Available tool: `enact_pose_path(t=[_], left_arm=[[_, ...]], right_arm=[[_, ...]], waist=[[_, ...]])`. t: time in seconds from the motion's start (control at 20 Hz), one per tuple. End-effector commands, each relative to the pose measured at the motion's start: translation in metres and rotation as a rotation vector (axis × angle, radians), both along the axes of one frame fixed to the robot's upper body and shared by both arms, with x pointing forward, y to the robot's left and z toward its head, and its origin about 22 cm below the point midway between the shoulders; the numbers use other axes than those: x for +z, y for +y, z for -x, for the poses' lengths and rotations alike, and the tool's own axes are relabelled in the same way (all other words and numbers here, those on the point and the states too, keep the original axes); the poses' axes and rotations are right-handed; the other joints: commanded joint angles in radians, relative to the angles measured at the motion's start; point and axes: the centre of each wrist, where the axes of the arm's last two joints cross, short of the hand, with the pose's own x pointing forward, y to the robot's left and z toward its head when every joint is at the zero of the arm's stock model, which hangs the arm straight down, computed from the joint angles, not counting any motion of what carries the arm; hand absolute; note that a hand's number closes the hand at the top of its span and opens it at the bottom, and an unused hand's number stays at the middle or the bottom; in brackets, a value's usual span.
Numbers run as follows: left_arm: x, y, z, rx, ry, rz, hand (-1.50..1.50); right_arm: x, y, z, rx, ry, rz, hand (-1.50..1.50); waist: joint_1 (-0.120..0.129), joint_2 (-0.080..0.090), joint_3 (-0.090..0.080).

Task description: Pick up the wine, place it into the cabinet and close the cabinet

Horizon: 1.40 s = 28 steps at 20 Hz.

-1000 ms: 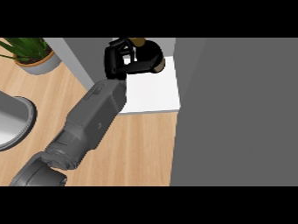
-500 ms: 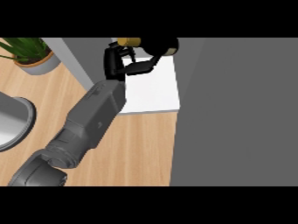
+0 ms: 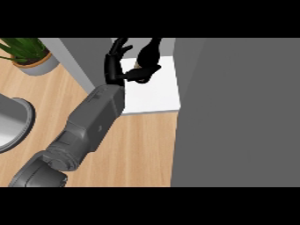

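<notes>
Left hand [image 3: 122, 72] has uncurled, fingers spread above cabinet shelf [image 3: 157, 94]; wine not distinguishable. Likely release step; next withdraw, shut door [image 3: 243, 110].

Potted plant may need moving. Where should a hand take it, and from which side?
I'd take the potted plant by its pot wall, just under the rim, coming from the near side across the wooden floor. The pot is round and upright, and that flank is bare. Leaves fan out over the top, and a grey wall stands close on its right.
</notes>
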Motion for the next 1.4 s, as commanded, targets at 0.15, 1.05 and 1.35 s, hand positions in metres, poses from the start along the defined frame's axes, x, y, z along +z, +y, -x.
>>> enact_pose_path(t=[0.15, 1.05, 1.35], left_arm=[[-0.013, 0.020, 0.004, 0.049, 0.031, -0.086, -1.50], [-0.028, 0.012, 0.014, -0.005, -0.050, -0.029, -1.50], [-0.021, 0.018, 0.009, -0.077, -0.047, 0.000, -1.50]], right_arm=[[0.005, -0.002, 0.012, 0.022, -0.008, -0.023, -1.50], [0.005, -0.001, 0.016, 0.049, -0.020, 0.007, -1.50], [-0.003, -0.010, 0.015, 0.024, -0.028, -0.036, -1.50]], waist=[[-0.011, 0.009, -0.003], [-0.006, 0.001, -0.003], [0.001, 0.001, -0.001]])
